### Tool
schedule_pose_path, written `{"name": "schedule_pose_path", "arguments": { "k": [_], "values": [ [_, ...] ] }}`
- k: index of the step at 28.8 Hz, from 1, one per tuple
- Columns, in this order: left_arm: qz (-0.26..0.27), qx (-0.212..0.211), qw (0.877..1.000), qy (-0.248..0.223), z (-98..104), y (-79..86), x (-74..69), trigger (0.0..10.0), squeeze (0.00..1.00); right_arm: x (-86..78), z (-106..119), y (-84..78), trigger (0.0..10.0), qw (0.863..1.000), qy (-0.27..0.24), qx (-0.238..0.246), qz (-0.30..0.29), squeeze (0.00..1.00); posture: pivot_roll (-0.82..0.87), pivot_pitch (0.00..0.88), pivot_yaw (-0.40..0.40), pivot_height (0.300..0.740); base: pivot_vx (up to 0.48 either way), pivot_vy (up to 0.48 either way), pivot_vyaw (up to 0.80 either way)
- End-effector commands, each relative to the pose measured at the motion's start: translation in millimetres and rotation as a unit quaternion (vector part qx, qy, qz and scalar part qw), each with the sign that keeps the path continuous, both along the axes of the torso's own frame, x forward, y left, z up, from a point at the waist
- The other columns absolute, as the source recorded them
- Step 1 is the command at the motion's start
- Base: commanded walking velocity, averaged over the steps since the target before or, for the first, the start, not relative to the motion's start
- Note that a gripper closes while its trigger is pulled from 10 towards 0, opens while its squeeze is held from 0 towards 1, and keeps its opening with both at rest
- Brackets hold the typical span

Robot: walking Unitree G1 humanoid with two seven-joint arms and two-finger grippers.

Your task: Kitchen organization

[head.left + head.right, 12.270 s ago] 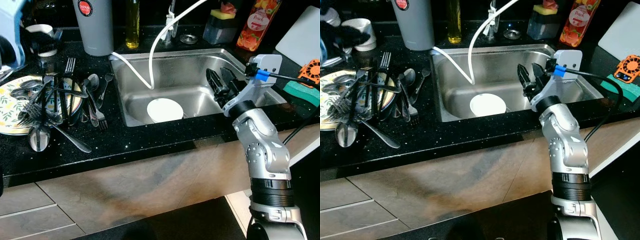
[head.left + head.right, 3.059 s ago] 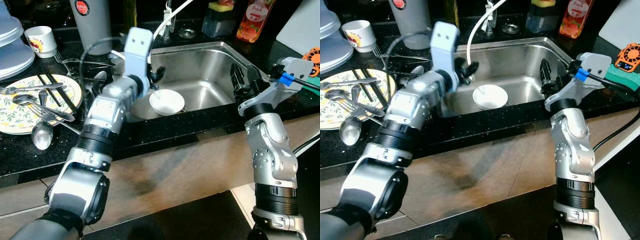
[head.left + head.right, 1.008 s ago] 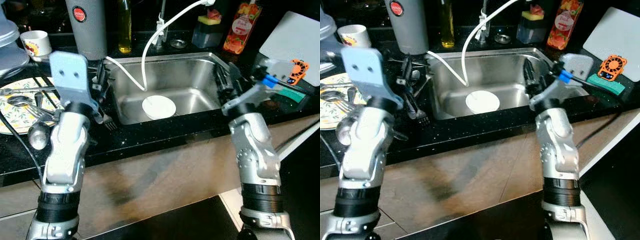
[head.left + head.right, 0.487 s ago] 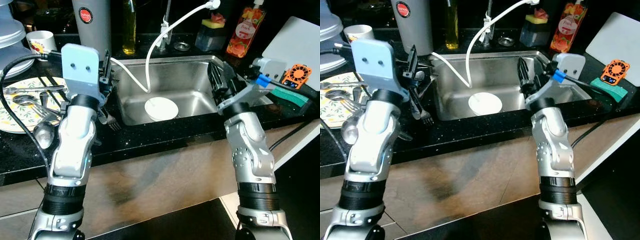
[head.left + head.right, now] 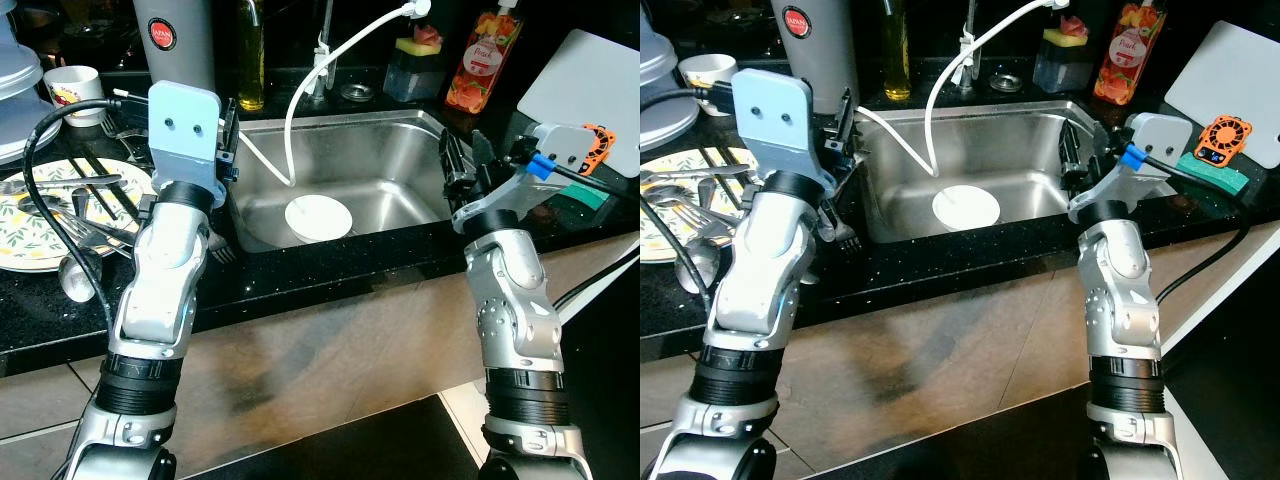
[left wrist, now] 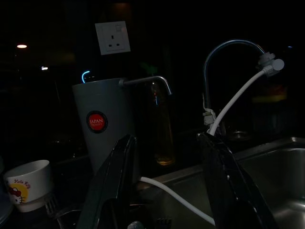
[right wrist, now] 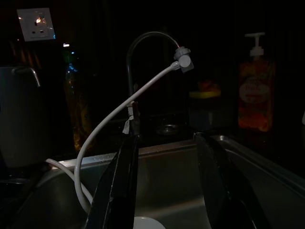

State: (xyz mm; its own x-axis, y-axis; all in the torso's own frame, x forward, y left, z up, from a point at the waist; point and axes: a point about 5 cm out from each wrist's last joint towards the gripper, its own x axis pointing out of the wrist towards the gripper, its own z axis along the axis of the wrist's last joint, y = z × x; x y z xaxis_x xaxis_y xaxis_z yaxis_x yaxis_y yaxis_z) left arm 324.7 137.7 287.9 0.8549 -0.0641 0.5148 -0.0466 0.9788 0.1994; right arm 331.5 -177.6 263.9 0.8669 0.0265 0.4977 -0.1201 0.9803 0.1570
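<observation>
Bowl (image 5: 318,215) is seen mouth-up in the sink (image 5: 400,170) — left gripper (image 6: 167,191) and right gripper (image 7: 164,186) are held spread, empty.

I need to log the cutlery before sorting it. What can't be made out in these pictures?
- Cutlery pile: left arm covers part of it in the eye views.
- Patterned plate: cut off by the left eye view's edge.
- Orange bottle: label too dark in the right wrist view.
</observation>
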Motion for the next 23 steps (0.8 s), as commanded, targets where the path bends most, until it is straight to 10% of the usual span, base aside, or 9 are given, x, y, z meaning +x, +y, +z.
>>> {"name": "schedule_pose_path", "arguments": {
  "k": [1, 23],
  "values": [
    [-0.003, 0.001, 1.000, 0.005, -4.0, -4.8, 2.1, 10.0, 0.00, 2.0, 1.0, -4.6, 10.0, 1.000, 0.002, 0.000, -0.011, 0.00, 0.04, 0.021, -0.036, 0.740, 0.000, 0.000, 0.00],
    [-0.017, 0.001, 1.000, 0.010, -5.4, -14.3, 4.3, 10.0, 0.00, 6.3, -2.3, -10.8, 10.0, 0.999, 0.022, 0.008, -0.037, 0.00, 0.04, 0.013, -0.028, 0.740, 0.000, 0.000, 0.72]
  ]
}}
